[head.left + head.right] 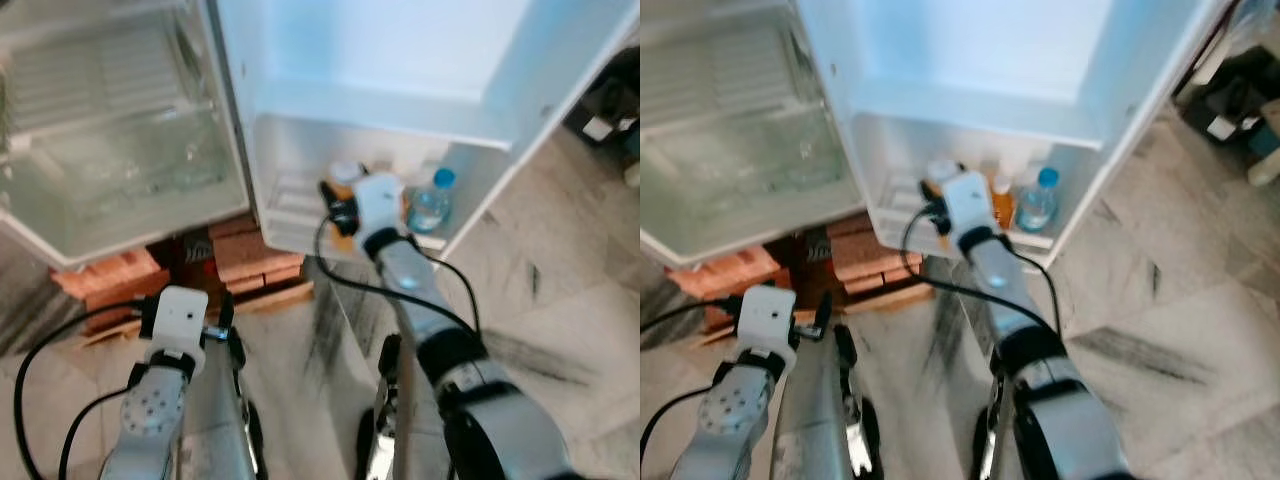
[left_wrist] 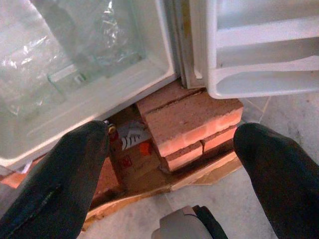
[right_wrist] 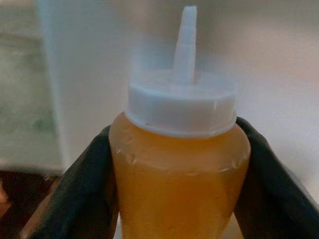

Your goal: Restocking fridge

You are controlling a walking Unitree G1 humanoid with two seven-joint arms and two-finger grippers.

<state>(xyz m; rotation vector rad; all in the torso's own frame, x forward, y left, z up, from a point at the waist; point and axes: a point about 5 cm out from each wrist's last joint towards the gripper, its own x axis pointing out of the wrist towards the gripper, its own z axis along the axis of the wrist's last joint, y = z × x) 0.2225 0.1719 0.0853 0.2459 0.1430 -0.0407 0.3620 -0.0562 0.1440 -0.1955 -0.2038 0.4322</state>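
An orange squeeze bottle [image 3: 179, 169] with a white nozzle cap stands upright between the black fingers [image 3: 79, 189] of my right gripper [image 1: 345, 212], which is shut on it. The right arm reaches into the bottom shelf [image 1: 290, 215] of the open fridge door. A water bottle [image 1: 430, 205] with a blue cap and another orange bottle [image 1: 1002, 200] stand on that shelf beside it. My left gripper [image 2: 172, 149] hangs low and open, holding nothing, above the bricks [image 2: 189, 124] under the fridge.
The fridge's clear crisper drawer [image 1: 120, 180] sits at the left, above red bricks [image 1: 250, 255] and cardboard on the floor. Dark objects [image 1: 610, 110] lie on the marble floor at far right. Black cables trail from both wrists.
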